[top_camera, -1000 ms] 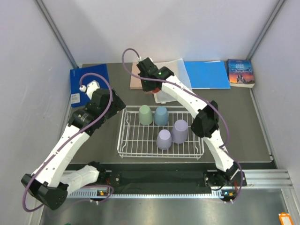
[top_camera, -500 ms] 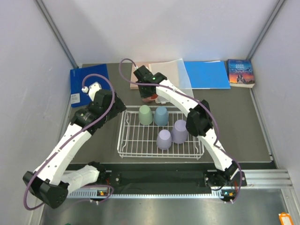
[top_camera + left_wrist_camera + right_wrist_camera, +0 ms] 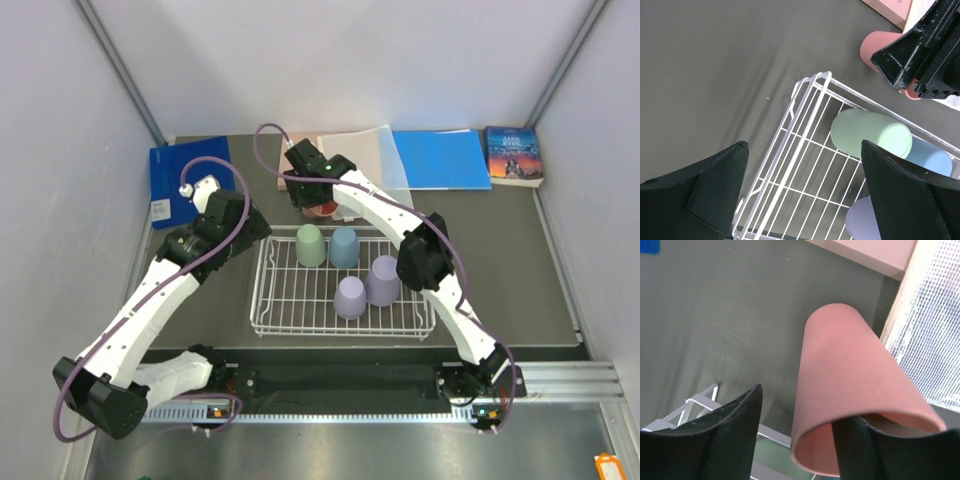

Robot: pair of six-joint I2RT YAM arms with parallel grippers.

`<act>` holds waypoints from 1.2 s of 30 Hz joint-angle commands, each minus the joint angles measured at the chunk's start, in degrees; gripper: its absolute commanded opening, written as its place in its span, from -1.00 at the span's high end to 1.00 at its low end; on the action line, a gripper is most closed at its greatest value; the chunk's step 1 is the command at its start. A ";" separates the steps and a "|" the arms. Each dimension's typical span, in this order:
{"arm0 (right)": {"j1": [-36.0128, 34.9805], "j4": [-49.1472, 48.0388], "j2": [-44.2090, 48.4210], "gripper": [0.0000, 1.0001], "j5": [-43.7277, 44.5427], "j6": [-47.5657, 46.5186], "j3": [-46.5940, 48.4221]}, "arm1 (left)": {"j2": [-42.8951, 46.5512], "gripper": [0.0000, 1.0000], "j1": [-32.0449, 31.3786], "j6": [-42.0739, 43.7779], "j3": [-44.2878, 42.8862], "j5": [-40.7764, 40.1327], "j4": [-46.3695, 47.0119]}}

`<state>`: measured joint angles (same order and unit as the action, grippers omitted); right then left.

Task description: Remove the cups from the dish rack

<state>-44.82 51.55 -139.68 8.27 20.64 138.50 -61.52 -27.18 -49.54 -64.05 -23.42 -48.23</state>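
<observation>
top: overhead, wide | wrists: close, downward | shared: dish rack (image 3: pixel 260 281) far-left corner

The left arm (image 3: pixel 150 300) rises from its base at the near left, bent at the elbow, with the wrist leaning in toward the middle of the bench. The left gripper (image 3: pixel 802 200) points down, its fingers (image 3: pixel 705 195) spread wide with nothing between them. The right arm (image 3: pixel 440 290) reaches far forward, then folds left at the elbow. The right gripper (image 3: pixel 792 445) has its fingers partly parted. One finger sits inside the mouth of the salmon pink cup (image 3: pixel 850 375), and the other is outside its wall, with a narrow gap showing.
</observation>
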 commanded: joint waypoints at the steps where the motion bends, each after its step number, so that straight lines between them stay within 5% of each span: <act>1: -0.09 -3.47 0.02 -0.14 -0.10 -0.16 2.57 | 0.26 -0.98 -0.07 0.58 0.16 0.13 0.59; 3: -0.09 -3.56 0.46 -0.05 0.43 -0.25 2.57 | 0.26 -0.98 -0.07 0.58 0.33 0.13 0.77; 7: -0.01 -2.86 0.81 0.86 1.22 -0.43 2.66 | 0.08 -0.98 -0.07 0.58 0.24 0.39 0.77; 9: -0.01 -1.81 0.63 1.00 2.71 -0.43 3.01 | 0.08 -0.98 -0.15 0.67 0.24 0.57 0.94; 28: -1.59 8.31 -0.07 0.99 3.50 -2.63 4.24 | -0.80 -0.96 -0.07 0.32 1.82 4.26 2.61; 36: -2.56 5.67 1.16 0.07 3.33 -2.98 2.83 | -0.27 -0.96 -0.07 0.67 2.35 4.52 2.44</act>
<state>-46.06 58.15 -139.68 11.84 18.41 140.38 -62.65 -27.18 -49.54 -62.15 -18.94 -47.33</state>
